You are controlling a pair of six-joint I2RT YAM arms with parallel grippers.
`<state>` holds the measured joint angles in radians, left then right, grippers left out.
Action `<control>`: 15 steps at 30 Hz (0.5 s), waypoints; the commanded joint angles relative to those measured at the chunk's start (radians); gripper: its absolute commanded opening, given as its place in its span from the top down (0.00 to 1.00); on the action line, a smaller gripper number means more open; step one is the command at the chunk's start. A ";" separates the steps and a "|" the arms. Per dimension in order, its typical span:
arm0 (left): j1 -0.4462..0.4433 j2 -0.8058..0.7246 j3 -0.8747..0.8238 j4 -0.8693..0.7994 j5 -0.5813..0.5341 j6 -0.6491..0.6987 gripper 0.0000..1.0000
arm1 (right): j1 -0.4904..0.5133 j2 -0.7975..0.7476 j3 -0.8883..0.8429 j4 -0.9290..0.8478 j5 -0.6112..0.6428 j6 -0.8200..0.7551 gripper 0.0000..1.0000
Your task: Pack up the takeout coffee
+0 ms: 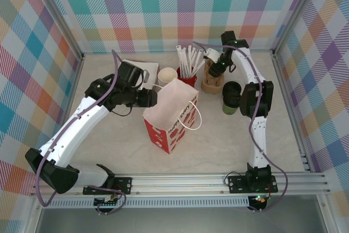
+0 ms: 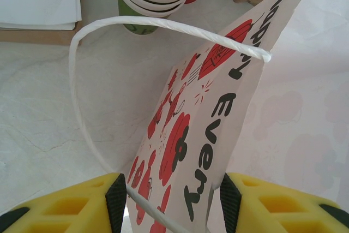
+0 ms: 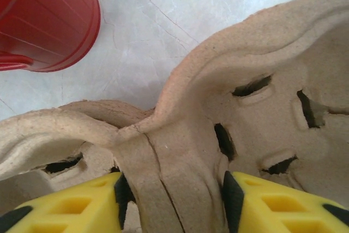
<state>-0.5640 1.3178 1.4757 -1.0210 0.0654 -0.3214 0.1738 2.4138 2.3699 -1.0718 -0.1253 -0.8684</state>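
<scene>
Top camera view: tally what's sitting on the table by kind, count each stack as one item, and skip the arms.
Paper bag: 1
Green cup with black lid: 1
Red cup of straws: 1
Stack of cream cups: 1
Pulp cup carrier: 1
Stack of white paper: 1
Total: 6

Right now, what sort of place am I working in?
Likely a robot test cell staged as a takeout coffee counter: plaid walls on an aluminium frame, a paper bag, pulp cup carrier, lidded green cup.

The left end effector (image 2: 172, 203) is part open by a paper bag (image 2: 218, 118).
</scene>
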 commanded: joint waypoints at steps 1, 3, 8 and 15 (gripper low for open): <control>0.007 -0.009 0.012 -0.025 -0.018 0.000 0.49 | 0.006 -0.005 0.036 -0.041 -0.004 -0.024 0.56; 0.006 -0.009 0.012 -0.027 -0.018 -0.002 0.49 | 0.006 -0.008 0.044 -0.045 -0.002 -0.026 0.61; 0.007 -0.010 0.013 -0.027 -0.018 -0.002 0.49 | 0.007 -0.025 0.051 -0.044 -0.001 -0.029 0.66; 0.007 -0.011 0.021 -0.028 -0.018 0.000 0.49 | 0.004 -0.058 0.053 -0.047 0.007 -0.032 0.66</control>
<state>-0.5640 1.3178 1.4757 -1.0218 0.0589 -0.3214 0.1738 2.4134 2.3829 -1.0927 -0.1116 -0.8803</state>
